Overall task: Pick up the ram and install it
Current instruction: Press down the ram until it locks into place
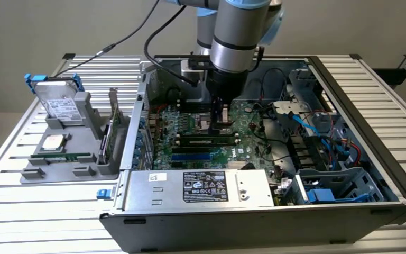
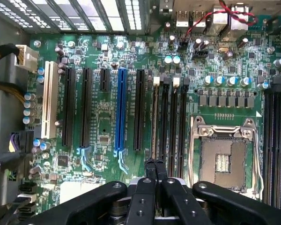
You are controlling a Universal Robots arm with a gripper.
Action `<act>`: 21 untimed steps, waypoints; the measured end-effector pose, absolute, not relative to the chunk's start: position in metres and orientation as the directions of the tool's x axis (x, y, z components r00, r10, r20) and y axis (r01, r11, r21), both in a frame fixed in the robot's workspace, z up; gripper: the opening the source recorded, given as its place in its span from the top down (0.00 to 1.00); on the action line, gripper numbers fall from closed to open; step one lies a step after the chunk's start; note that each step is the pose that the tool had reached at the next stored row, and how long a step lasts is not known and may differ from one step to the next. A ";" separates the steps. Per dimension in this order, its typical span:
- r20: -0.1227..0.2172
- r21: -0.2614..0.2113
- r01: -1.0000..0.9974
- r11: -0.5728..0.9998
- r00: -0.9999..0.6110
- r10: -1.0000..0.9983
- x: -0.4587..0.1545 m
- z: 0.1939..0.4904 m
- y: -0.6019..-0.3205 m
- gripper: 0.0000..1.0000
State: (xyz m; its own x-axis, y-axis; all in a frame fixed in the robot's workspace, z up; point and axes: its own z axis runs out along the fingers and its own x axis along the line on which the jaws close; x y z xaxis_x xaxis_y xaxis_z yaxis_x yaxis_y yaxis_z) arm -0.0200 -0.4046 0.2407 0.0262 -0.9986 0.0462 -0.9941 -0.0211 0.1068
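Note:
The ram point(image 1: 206, 141), a narrow green stick with black chips, sits on edge in a black motherboard slot inside the open computer case point(image 1: 372, 159). In the wrist view the ram point(image 2: 154, 122) shows edge-on in the slot beside the processor socket point(image 2: 223, 161). My gripper point(image 1: 222, 124) hangs straight down over the motherboard, just above one end of that stick. Its black fingers are shut together with nothing between them, and the gripper point(image 2: 154, 165) lines up over the ram's slot. Whether the tips touch the stick I cannot tell.
A grey fixture point(image 1: 34, 172) at the exterior view's left carries a silver hard drive with blue rails point(image 1: 58, 103), a square silver processor chip point(image 1: 53, 142), a thin green strip point(image 1: 65, 157) and an upright card point(image 1: 111, 132). Cables point(image 1: 316, 127) and a drive cage point(image 1: 330, 188) crowd the case's right side.

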 end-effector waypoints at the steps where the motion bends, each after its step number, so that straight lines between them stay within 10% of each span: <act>1: 0.046 0.107 -0.994 -0.021 0.026 -0.999 -0.022 0.241 -0.405 0.90; 21: 0.049 0.106 -0.994 -0.018 0.023 -0.999 -0.045 0.232 -0.404 0.90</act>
State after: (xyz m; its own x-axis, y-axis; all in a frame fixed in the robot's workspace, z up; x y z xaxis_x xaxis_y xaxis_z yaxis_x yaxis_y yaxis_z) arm -0.0455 -0.4041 0.2319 0.0230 -0.9986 0.0486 -0.9942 -0.0177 0.1065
